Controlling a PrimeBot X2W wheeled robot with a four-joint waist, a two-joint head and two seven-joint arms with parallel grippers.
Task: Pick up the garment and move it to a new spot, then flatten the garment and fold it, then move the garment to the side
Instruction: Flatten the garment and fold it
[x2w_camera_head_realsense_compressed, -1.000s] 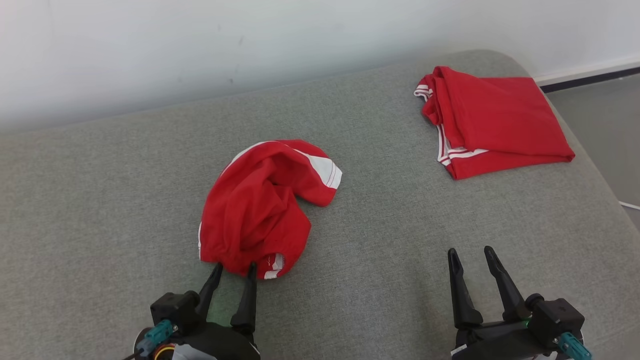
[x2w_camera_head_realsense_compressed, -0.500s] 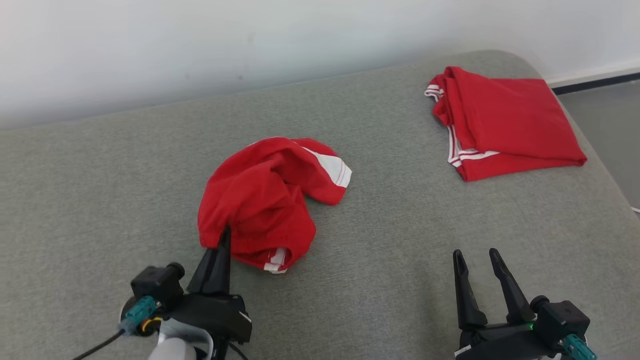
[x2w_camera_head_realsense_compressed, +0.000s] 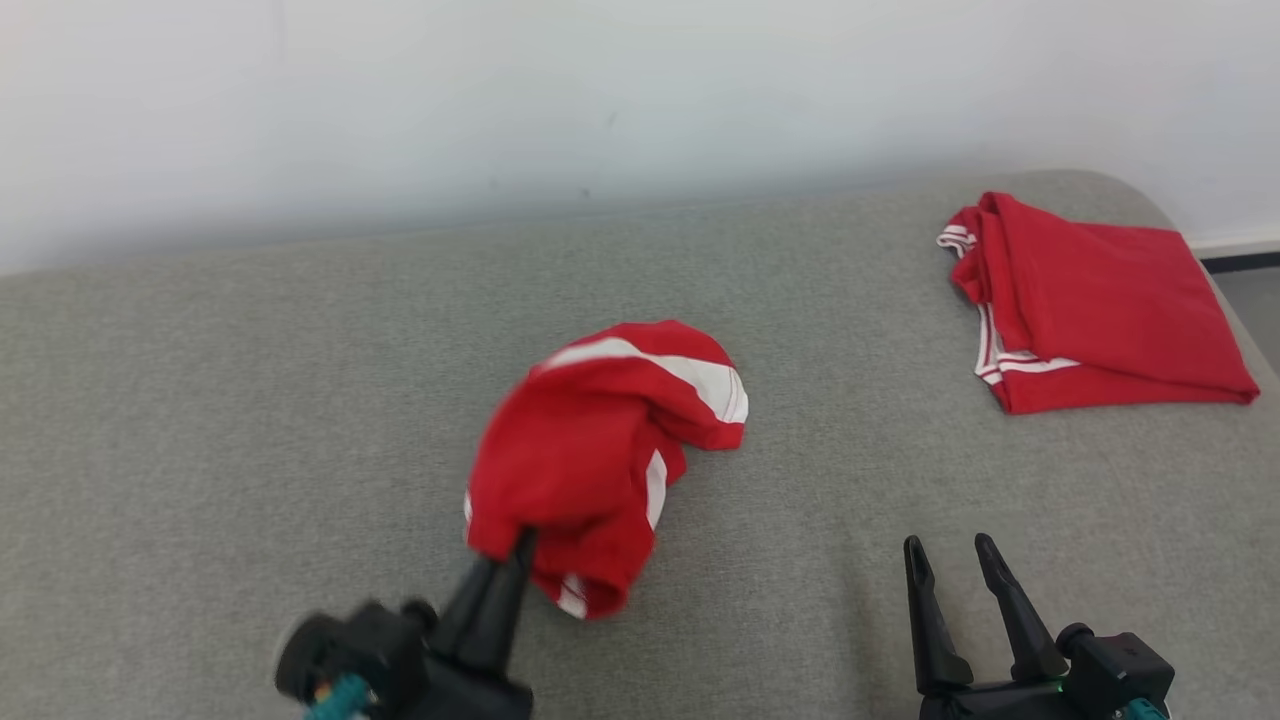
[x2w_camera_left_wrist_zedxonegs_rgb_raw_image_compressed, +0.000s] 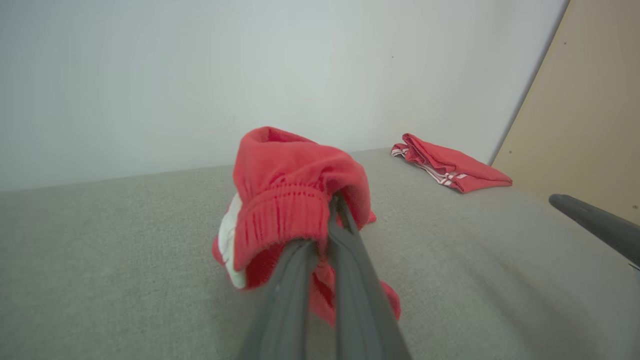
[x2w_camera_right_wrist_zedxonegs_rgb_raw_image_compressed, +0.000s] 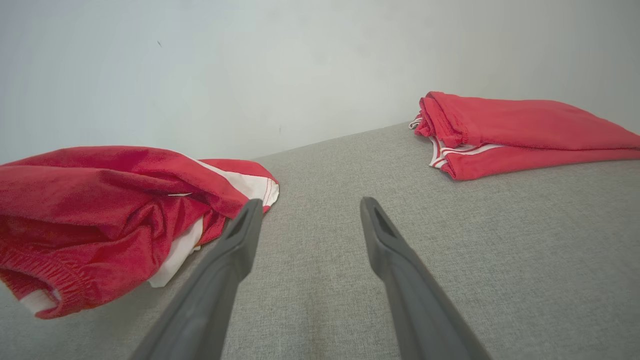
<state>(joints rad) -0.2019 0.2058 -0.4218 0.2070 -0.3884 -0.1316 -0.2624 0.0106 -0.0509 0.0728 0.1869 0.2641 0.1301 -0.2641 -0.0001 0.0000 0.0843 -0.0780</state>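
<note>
A crumpled red garment (x2w_camera_head_realsense_compressed: 600, 450) with white stripes lies mid-cushion, its near edge raised. My left gripper (x2w_camera_head_realsense_compressed: 522, 545) is shut on that near edge. In the left wrist view the ribbed red hem of the garment (x2w_camera_left_wrist_zedxonegs_rgb_raw_image_compressed: 285, 200) is pinched between my two fingers (x2w_camera_left_wrist_zedxonegs_rgb_raw_image_compressed: 345, 235) and bunches above them. My right gripper (x2w_camera_head_realsense_compressed: 950, 550) stands open at the lower right, over bare cushion and apart from the cloth. In the right wrist view the garment (x2w_camera_right_wrist_zedxonegs_rgb_raw_image_compressed: 100, 210) sits left of my right gripper (x2w_camera_right_wrist_zedxonegs_rgb_raw_image_compressed: 310, 205), its near hem off the surface.
A folded red garment (x2w_camera_head_realsense_compressed: 1090, 290) with white trim rests at the far right of the grey cushion (x2w_camera_head_realsense_compressed: 250, 400), near its rounded edge. A pale wall runs behind. A tan panel (x2w_camera_left_wrist_zedxonegs_rgb_raw_image_compressed: 580, 110) stands right of the cushion in the left wrist view.
My left gripper has shut on the garment's near edge and lifted it, bunching the cloth. The head camera has shifted, so the whole scene sits lower and further right. The right gripper stays open.
</note>
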